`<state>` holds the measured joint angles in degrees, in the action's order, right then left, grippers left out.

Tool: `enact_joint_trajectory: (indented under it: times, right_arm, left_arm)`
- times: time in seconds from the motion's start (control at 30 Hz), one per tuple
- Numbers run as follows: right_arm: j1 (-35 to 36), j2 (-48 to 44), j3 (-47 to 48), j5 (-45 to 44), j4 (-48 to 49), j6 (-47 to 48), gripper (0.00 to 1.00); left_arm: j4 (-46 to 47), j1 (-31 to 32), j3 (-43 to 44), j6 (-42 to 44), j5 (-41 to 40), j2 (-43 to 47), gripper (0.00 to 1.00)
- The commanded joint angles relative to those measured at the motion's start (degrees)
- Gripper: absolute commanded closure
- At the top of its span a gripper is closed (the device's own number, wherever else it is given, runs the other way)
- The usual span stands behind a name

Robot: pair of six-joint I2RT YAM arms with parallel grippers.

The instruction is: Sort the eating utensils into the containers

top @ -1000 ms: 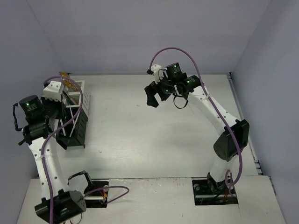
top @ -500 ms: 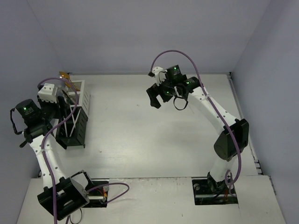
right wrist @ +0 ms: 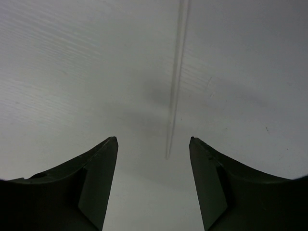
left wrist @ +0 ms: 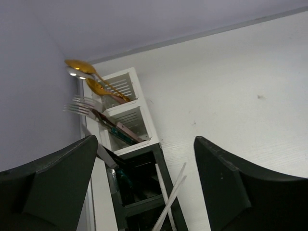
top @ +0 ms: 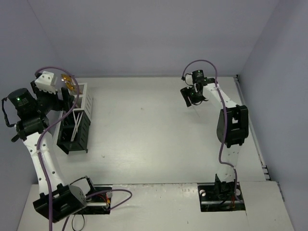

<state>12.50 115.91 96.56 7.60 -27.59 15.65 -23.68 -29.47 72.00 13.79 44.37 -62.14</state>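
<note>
My left gripper [left wrist: 146,139] hangs open above the row of containers, holding nothing. In the left wrist view, gold spoons [left wrist: 94,79] and a fork [left wrist: 84,106] lean out of the white slatted bins [left wrist: 126,85]. A teal-handled piece [left wrist: 120,136] lies across the second white bin. Thin white sticks [left wrist: 169,192] stand crossed in a black bin [left wrist: 162,161]. From above, the left gripper [top: 61,98] sits beside the white bin [top: 86,94] and the black bins [top: 79,134]. My right gripper [right wrist: 153,139] is open low over the table, with a pale thin stick [right wrist: 175,86] lying just ahead of its jaws.
The containers stand against the left wall. The right gripper [top: 190,96] is at the back right of the table, near the rear wall. Purple cables loop over both arms. The arm bases sit at the near edge.
My left gripper has opened and moved up a little and slightly towards the back. The right arm has swung towards the back right, and its jaws have narrowed.
</note>
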Motion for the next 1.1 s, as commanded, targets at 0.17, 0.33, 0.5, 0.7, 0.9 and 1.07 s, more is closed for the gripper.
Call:
enact_joint_trajectory:
  times: [0.17, 0.33, 0.5, 0.7, 0.9, 1.07]
  right_arm:
    - [-2.5, 10.6, 8.7, -5.9, 0.1, 3.2, 0.48]
    - [-2.4, 15.0, 13.0, -6.2, 0.0, 2.9, 0.52]
    - [-2.3, 19.8, 15.5, -6.0, -0.2, 2.9, 0.67]
    - [-2.2, 21.6, 14.0, -2.8, -0.6, 3.8, 0.99]
    - [-1.3, 10.6, 8.0, 9.5, -0.9, -0.4, 1.0]
    - [1.8, -1.1, 4.8, 22.8, -1.6, -6.4, 1.0]
  left_arm:
    - [-2.5, 7.0, -0.5, 4.3, -2.4, 5.8, 0.21]
    - [-2.4, 7.1, -1.2, 4.7, -3.2, 6.4, 0.21]
    - [-2.5, 7.1, -0.9, 4.5, -3.0, 6.1, 0.21]
    - [-2.3, 7.1, 0.8, 4.3, -1.2, 5.1, 0.21]
    - [1.4, 8.3, 2.2, 9.1, 3.6, 5.8, 0.21]
    - [0.5, 17.3, 6.7, 23.6, 0.7, 3.5, 0.21]
